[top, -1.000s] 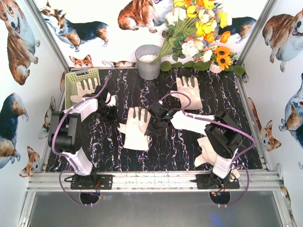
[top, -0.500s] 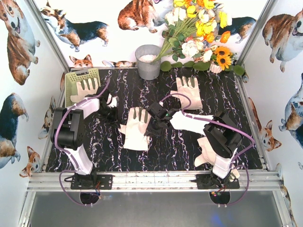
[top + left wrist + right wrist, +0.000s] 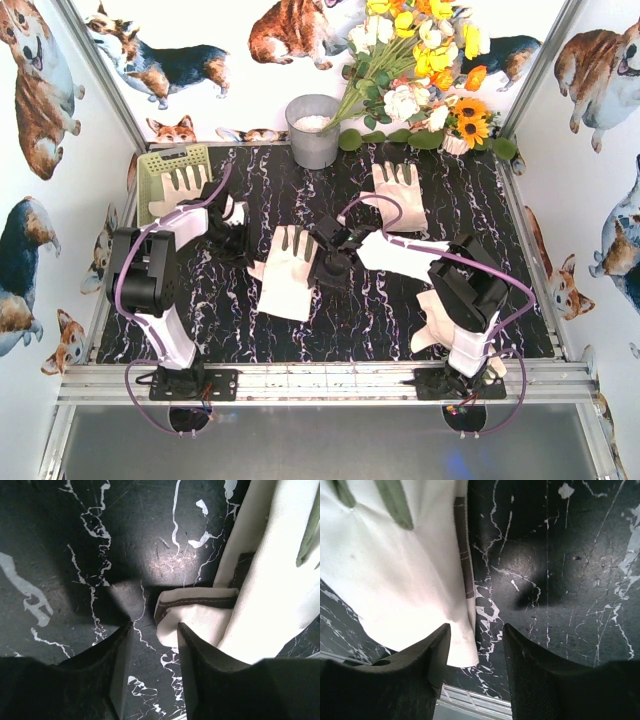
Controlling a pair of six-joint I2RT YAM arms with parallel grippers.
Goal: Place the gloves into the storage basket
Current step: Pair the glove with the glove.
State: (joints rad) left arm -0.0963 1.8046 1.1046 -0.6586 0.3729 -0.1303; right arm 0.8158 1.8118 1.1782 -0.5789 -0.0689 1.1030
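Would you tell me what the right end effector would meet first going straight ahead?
The right end effector would probably meet the cream glove at its cuff edge, on the marble tabletop.

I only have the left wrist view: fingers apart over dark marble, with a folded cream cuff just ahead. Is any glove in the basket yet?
Observer: Yes. The top view shows a glove lying in the storage basket.
Reviewer: Where is the other arm?
Observer: The right hand is down beside the centre glove.
Reviewer: Is it gripping that one?
Observer: No. In the right wrist view its jaws stand apart, and the glove's edge lies loose between them.
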